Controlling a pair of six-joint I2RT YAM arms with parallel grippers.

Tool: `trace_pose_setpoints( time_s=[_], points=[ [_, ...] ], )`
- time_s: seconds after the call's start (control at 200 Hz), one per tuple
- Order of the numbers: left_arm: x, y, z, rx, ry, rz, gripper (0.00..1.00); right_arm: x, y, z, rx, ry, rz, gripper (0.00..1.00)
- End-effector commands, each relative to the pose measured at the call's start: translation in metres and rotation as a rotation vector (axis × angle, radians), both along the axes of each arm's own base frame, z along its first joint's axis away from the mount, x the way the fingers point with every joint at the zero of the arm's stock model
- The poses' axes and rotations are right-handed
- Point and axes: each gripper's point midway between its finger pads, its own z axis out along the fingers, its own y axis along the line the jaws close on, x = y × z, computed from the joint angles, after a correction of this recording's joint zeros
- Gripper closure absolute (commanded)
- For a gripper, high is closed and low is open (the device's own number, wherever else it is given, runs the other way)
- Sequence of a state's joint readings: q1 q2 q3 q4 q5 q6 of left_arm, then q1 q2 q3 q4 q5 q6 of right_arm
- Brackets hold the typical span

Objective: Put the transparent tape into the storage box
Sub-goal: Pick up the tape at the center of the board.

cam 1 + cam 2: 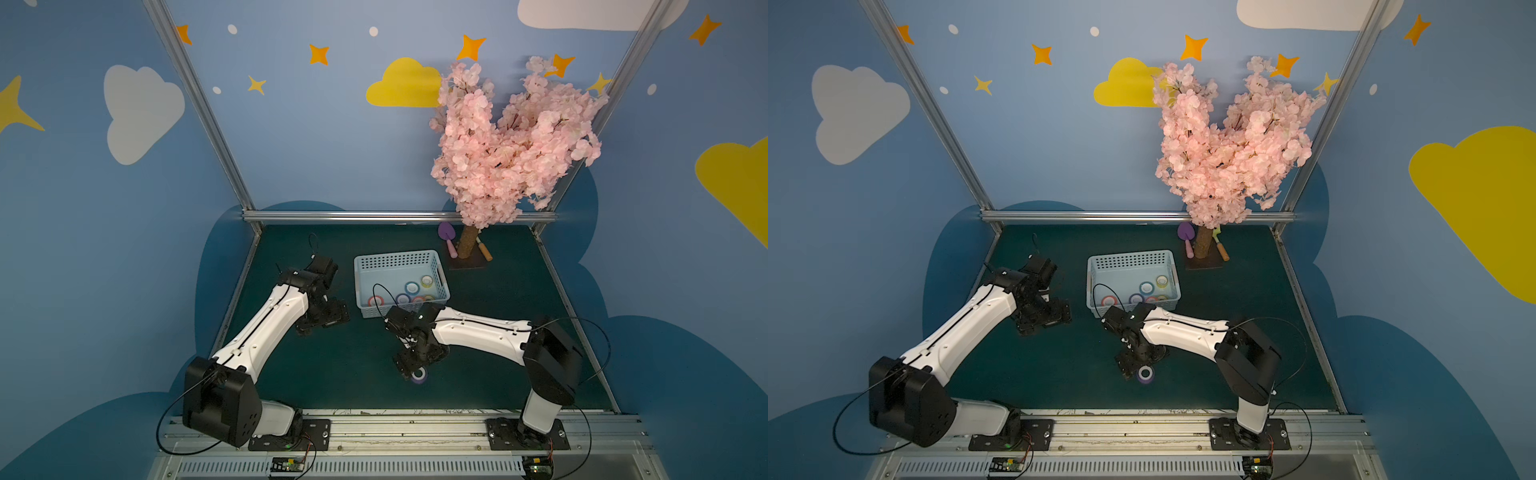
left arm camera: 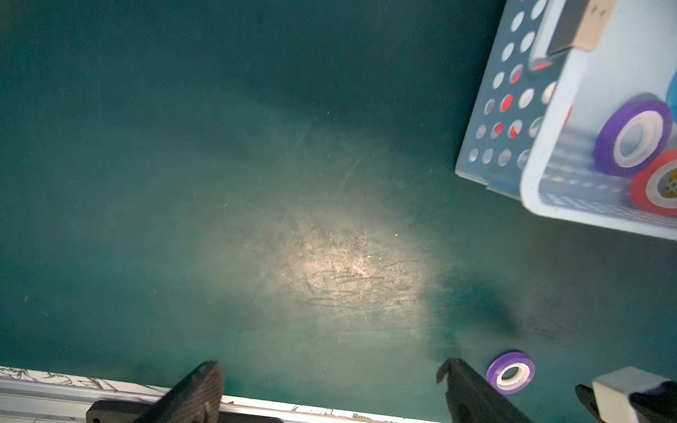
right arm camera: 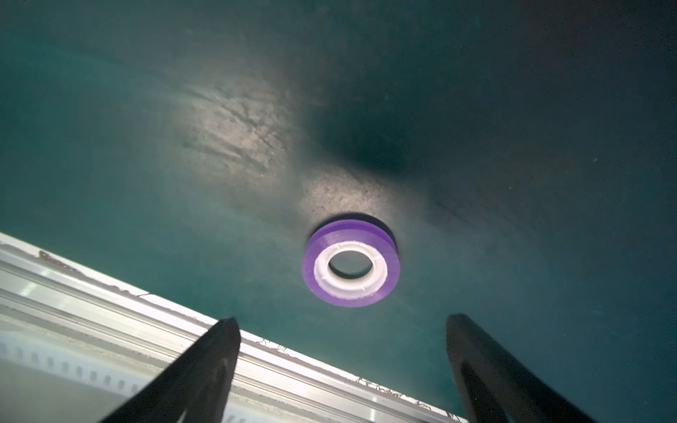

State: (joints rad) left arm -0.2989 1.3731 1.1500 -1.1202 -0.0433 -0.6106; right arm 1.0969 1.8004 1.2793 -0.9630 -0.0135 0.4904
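Blue walls (image 1: 311, 137) painted with clouds (image 1: 141, 112) and stars (image 1: 319, 54) enclose a dark green tabletop (image 1: 332, 374).

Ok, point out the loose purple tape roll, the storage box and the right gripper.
purple tape roll (image 3: 351, 286): right wrist view, white core.
storage box (image 1: 395, 261): a top view, far perforated wall.
right gripper (image 3: 341, 320): right wrist view, midway between its fingertips.

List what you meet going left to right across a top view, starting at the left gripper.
left gripper → storage box → tree trunk → orange-handled tool. The loose purple tape roll overlaps the box sideways, so it is left out.
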Motion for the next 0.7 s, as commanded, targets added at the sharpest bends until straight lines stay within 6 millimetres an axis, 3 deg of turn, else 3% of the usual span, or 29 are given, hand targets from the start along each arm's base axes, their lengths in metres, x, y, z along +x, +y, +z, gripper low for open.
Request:
trace_pose_setpoints(
  time_s=[0.0, 0.691],
  points=[
    [-0.007, 0.001, -0.002, -0.021, 0.000, 0.025, 0.03, -0.004, 0.001, -0.012, -0.010, 0.027, -0.012, 0.09],
    [-0.015, -0.002, -0.011, -0.051, 0.020, 0.051, 0.03, -0.013, -0.008, -0.044, -0.068, 0.081, -0.031, 0.25]
  ],
)
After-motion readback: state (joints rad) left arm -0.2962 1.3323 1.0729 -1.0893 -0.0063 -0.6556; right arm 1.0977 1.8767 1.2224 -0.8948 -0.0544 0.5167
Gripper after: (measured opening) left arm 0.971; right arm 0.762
